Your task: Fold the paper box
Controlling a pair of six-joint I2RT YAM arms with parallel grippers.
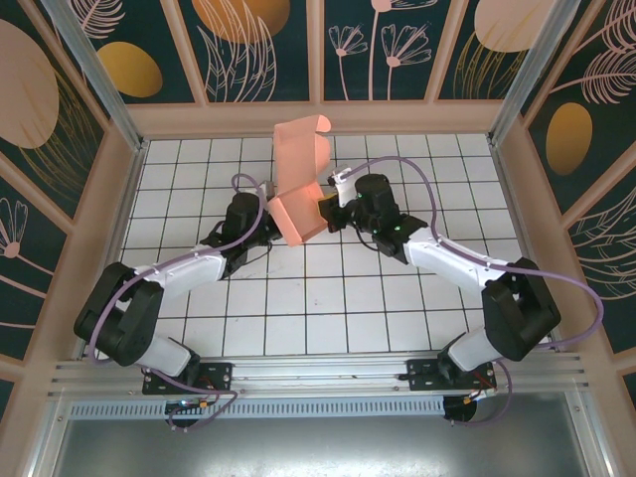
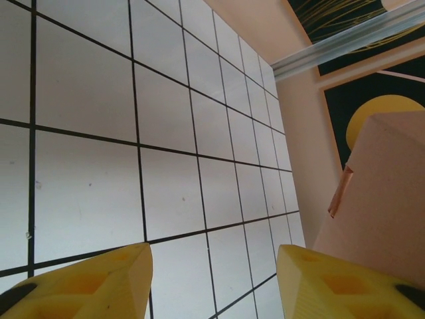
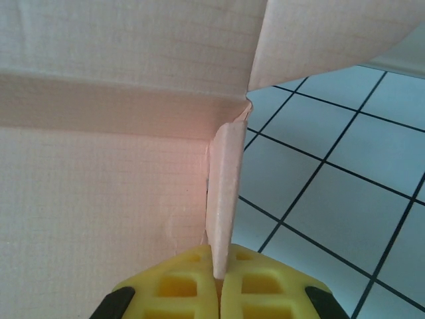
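As the top view shows, box [image 1: 301, 189] hangs above the table [image 1: 397, 298] between left gripper [image 1: 260, 211] and right gripper [image 1: 328, 207], long axis near-to-far, top flap toward the back wall [image 1: 417, 117]. Left wrist: fingers spread, empty, box [image 2: 385, 193] just beside. Right wrist: right gripper [image 3: 218, 266] pinches one thin flap, which, unsupported, may tear or slip.

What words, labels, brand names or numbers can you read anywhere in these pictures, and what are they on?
None can be read in any view.
The box is plain pink card.
The table bears only a black grid.
The wall panels bear only plant drawings and gold ovals.
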